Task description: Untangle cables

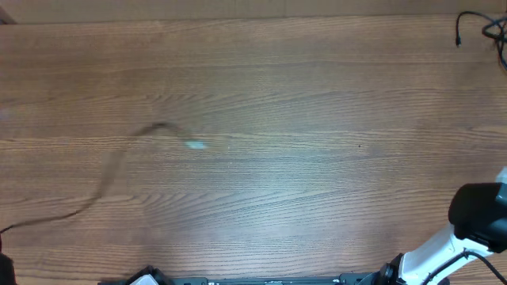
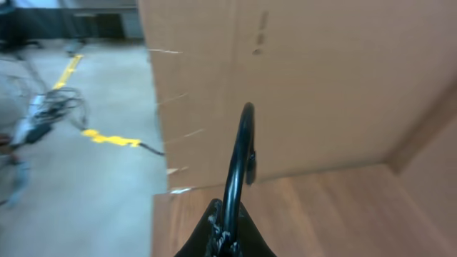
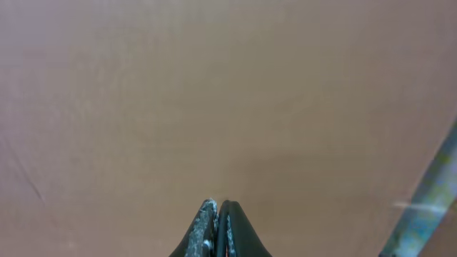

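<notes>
My left gripper (image 2: pixel 227 239) is shut on a black cable (image 2: pixel 239 157) that rises from the jaws and hooks over at its top. In the overhead view a thin, faint, blurred cable strand (image 1: pixel 103 178) runs from the table's left edge up to a small bend near the middle left; the left gripper is outside that view. More black cables (image 1: pixel 485 28) with a small plug end lie at the far right corner. My right gripper (image 3: pixel 216 214) is shut on a thin dark cable and faces a plain brown surface.
The right arm (image 1: pixel 479 214) stands at the table's front right. The small pale spot (image 1: pixel 194 144) near the strand's bend is the cable's plug end. A cardboard wall (image 2: pixel 321 86) fills the left wrist view, with floor and yellow tape (image 2: pixel 107 138) to its left.
</notes>
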Controlling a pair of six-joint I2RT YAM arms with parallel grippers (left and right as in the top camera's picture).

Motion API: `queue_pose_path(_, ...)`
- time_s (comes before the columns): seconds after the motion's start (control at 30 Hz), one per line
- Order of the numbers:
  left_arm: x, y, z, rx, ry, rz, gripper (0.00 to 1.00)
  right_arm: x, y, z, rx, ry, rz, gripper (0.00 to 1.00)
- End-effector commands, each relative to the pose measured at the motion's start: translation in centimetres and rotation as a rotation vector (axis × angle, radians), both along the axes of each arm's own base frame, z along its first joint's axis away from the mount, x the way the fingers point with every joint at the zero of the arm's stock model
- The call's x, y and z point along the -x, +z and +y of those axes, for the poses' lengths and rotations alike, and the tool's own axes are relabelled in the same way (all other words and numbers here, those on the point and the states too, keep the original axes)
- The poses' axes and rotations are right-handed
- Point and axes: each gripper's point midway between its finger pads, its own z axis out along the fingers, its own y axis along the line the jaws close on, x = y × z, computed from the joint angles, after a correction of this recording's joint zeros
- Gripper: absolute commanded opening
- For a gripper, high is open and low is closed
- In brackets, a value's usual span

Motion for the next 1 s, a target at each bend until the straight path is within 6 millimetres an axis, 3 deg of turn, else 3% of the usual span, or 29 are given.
queue_pose_path(0.0,-4.1,-1.3,0.0,0.081,-0.148,-0.026,0.04,-1.0,-1.8,-0.4,0.01,-0.032,0.045,0.04)
queue_pose_path(0.1,-6.7,-1.9,-0.4,0.122,-0.262,-0.032,0.04,-1.5,-2.2,2.5,-0.005,0.046,0.067,0.04)
queue_pose_path(0.2,-8.1,-1.9,-0.6,0.138,-0.317,-0.047,0.04,-1.4,-1.3,5.7,-0.001,0.104,0.059,0.04)
queue_pose_path(0.33,-9.4,-1.7,-1.3,0.145,-0.396,-0.066,0.04,-0.2,1.4,10.4,0.017,0.178,0.014,0.04)
queue_pose_path(0.4,-9.8,-1.7,-1.5,0.148,-0.42,-0.067,0.04,1.2,4.0,12.5,0.035,0.212,-0.039,0.04)
queue_pose_path(0.47,-9.9,-1.8,-1.5,0.153,-0.423,-0.064,0.04,2.2,6.1,12.6,0.05,0.195,-0.082,0.04)
queue_pose_path(0.5,-10.0,-1.9,-1.5,0.157,-0.427,-0.063,0.04,2.3,6.4,11.7,0.055,0.156,-0.088,0.04)
queue_pose_path(0.6,-11.2,-2.4,-2.7,0.202,-0.518,-0.078,0.04,2.5,6.4,6.3,0.128,-0.064,-0.075,0.04)
queue_pose_path(0.77,-12.3,-2.4,-4.1,0.23,-0.611,-0.103,0.04,4.5,6.1,-1.2,0.242,-0.338,-0.024,0.04)
queue_pose_path(0.97,-13.0,-2.4,-5.1,0.255,-0.678,-0.121,0.04,7.1,5.3,-7.0,0.251,-0.45,0.025,0.04)
